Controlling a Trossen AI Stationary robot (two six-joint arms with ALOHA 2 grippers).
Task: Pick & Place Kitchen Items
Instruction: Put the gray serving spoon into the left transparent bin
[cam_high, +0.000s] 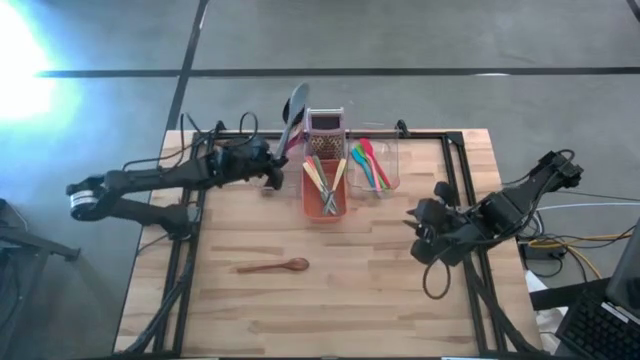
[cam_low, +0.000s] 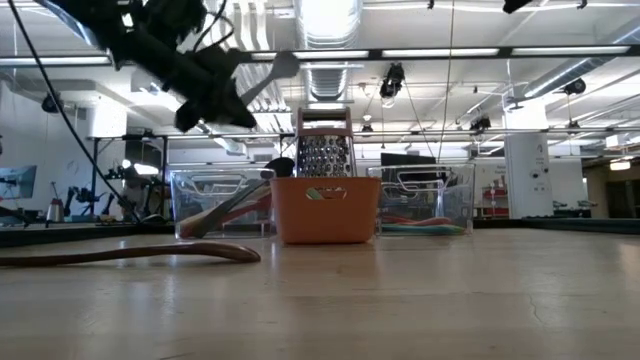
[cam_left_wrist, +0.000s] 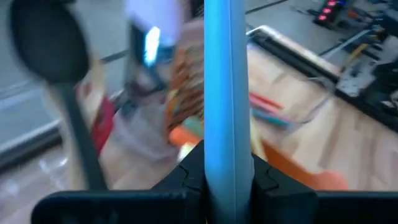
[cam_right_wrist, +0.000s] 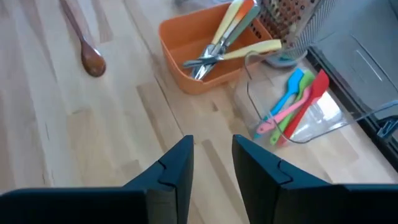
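Left gripper (cam_high: 272, 170): jaws clamped on grey spatula (cam_high: 295, 112), upper centre.
Right gripper (cam_high: 420, 228): jaws slightly parted, empty, right of centre.
Wooden spoon (cam_high: 273, 266): lower-centre tabletop (cam_high: 350, 300).

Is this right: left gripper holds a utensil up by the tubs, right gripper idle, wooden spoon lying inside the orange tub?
Not quite. The wooden spoon lies on the bare table, apart from the orange tub, as the high view shows. The left gripper does hold a blue-handled utensil, and the right gripper is only slightly open.
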